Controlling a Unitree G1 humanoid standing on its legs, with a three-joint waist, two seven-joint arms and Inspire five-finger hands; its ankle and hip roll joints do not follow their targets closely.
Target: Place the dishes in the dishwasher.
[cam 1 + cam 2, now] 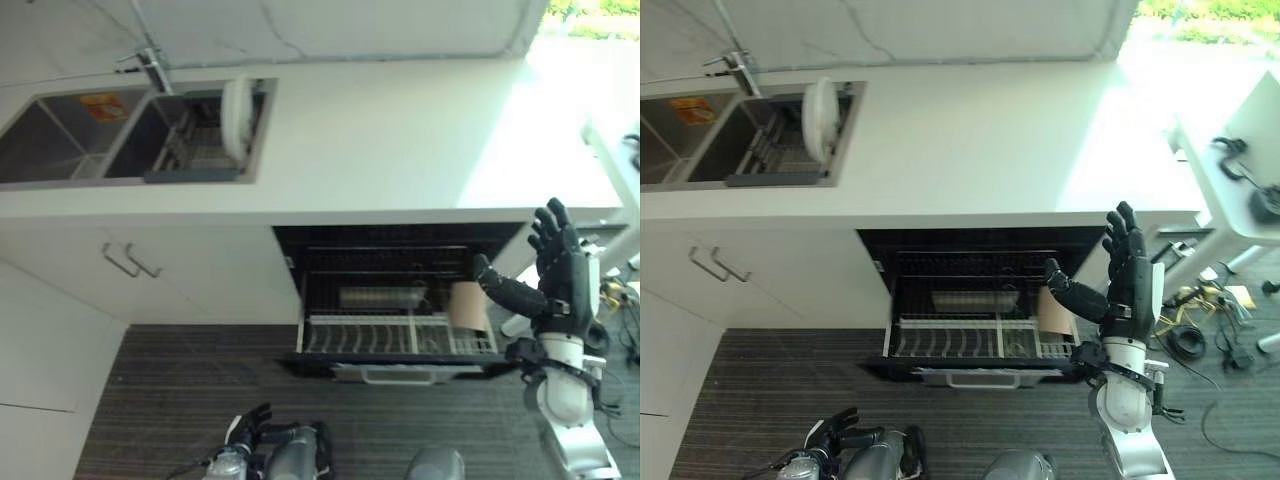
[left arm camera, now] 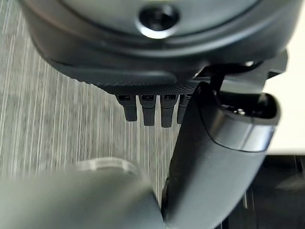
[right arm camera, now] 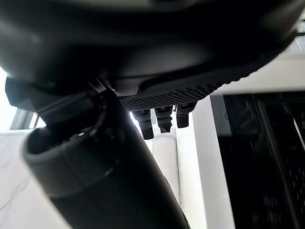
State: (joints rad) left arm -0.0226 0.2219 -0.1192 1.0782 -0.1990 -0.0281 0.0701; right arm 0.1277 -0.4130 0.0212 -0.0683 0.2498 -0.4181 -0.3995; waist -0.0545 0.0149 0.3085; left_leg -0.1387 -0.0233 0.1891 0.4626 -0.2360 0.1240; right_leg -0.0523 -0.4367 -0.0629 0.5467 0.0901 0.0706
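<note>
right robot hand [image 1: 1132, 262] spread open, empty, beside the wire-racked dishwasher [image 1: 975, 335]; round white plate [image 1: 819, 119] in sink.

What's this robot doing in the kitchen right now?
It stands before an open dishwasher whose lower wire rack is pulled out, with a tan board-like dish upright at the rack's right end. Its right hand is raised beside it, open and holding nothing. The left hand hangs low. A white round plate stands in the sink's drying rack.
</note>
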